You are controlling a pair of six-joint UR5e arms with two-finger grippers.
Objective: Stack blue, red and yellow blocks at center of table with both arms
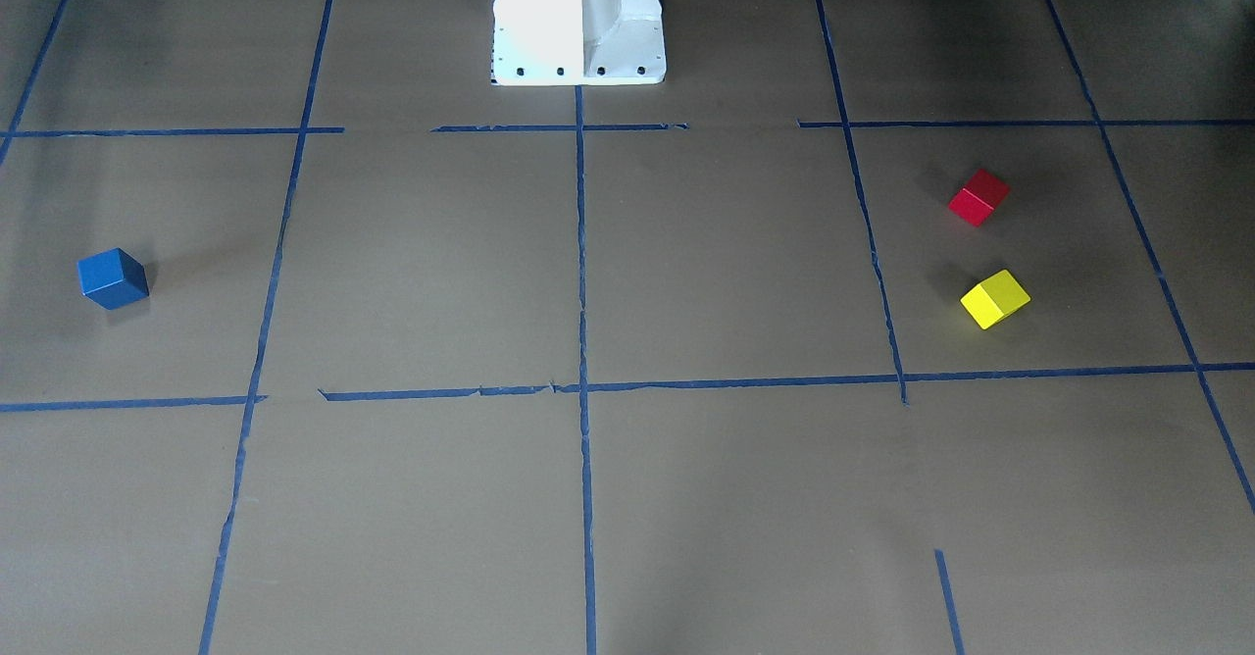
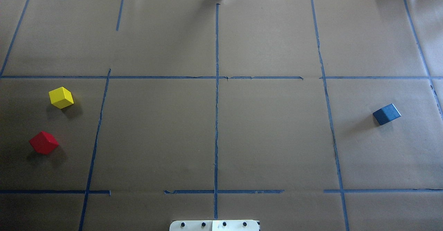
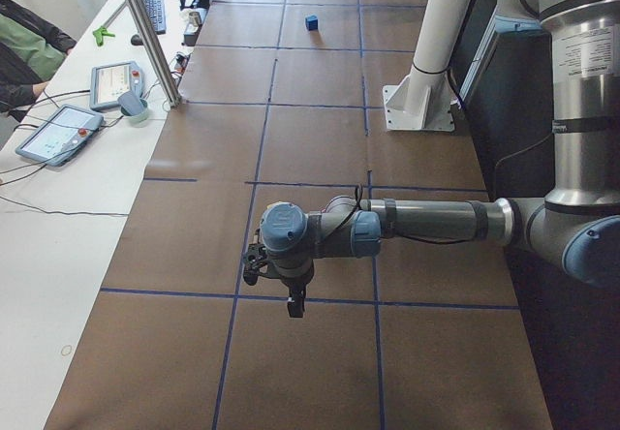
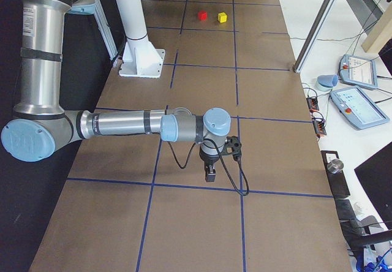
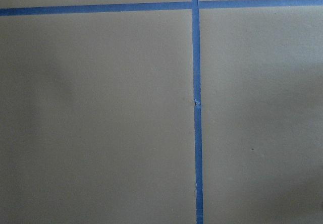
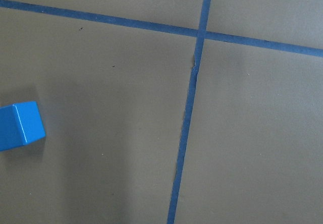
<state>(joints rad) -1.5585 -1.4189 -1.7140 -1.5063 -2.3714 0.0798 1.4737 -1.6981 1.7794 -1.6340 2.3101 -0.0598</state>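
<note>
Three blocks stood singly on the worktop [image 2: 270,137], one of each colour. The one blue block [image 2: 386,114] sat far out on the robot's right side. The one red block [image 2: 43,142] and the one yellow block [image 2: 61,97] sat near each other on its left, not touching, the red nearer the robot's base. Two arms reached out, and the left hand [image 3: 294,306] and right hand [image 4: 210,175] each pointed down above the worktop. Neither held a block, and I couldn't tell how far open either was.
</note>
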